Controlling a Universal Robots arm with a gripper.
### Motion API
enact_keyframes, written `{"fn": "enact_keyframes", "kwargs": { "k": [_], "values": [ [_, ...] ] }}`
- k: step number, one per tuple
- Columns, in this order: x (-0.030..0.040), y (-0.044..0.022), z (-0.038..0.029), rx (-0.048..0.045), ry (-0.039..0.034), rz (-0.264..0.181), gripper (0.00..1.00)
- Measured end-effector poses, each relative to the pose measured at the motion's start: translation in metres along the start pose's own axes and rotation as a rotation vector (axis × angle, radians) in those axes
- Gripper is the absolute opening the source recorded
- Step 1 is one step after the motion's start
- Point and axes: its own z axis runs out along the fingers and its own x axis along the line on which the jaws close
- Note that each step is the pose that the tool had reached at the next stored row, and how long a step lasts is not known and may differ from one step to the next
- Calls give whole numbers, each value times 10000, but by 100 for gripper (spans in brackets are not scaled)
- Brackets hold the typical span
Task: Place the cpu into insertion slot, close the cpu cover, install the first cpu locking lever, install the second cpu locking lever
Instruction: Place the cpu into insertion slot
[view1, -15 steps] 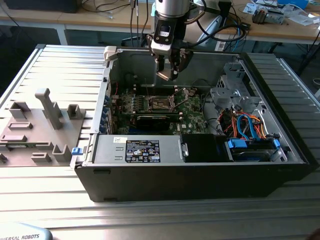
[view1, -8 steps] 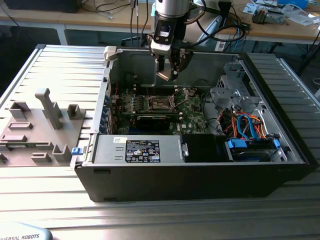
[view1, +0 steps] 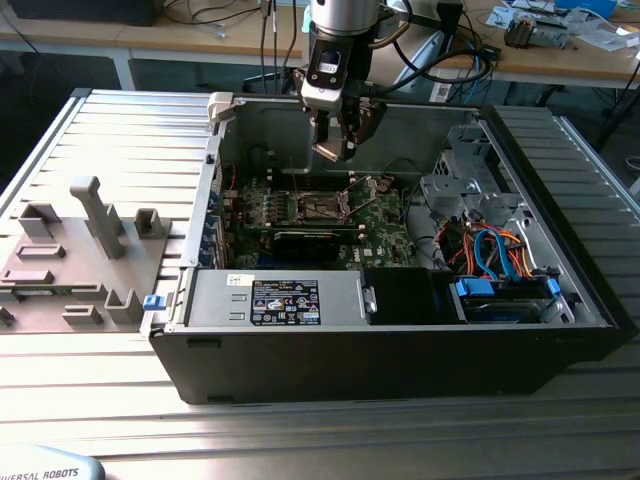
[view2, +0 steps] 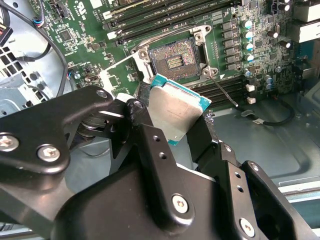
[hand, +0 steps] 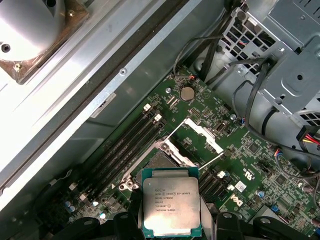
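Note:
My gripper (view1: 335, 148) hangs inside the open computer case, shut on the cpu (view2: 176, 111). The cpu is a flat square chip with a dull silver top and a green rim, and it is also seen in the first wrist view (hand: 171, 202). It is held above the green motherboard (view1: 385, 238), tilted and a little off the insertion slot (view2: 175, 59). The slot's dark centre lies bare. The cpu cover (hand: 204, 136) stands swung open beside the slot. A thin locking lever (view2: 223, 91) sticks out loose from the socket corner.
The case (view1: 400, 360) lies on its side on a ribbed metal table. A power supply (view1: 280, 300) fills its near wall, and a drive cage with blue and orange cables (view1: 500, 255) sits at the exterior view's right. A grey fixture tray (view1: 80, 250) lies at the left.

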Motion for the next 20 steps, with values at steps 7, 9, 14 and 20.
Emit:
{"fn": "enact_keyframes", "kwargs": {
  "k": [7,9,14,20],
  "values": [
    [0,0,0,0,-4,62,54],
    [0,0,0,0,-5,69,54],
    [0,0,2,0,-25,378,54],
    [0,0,3,1,-37,573,54]
  ]
}}
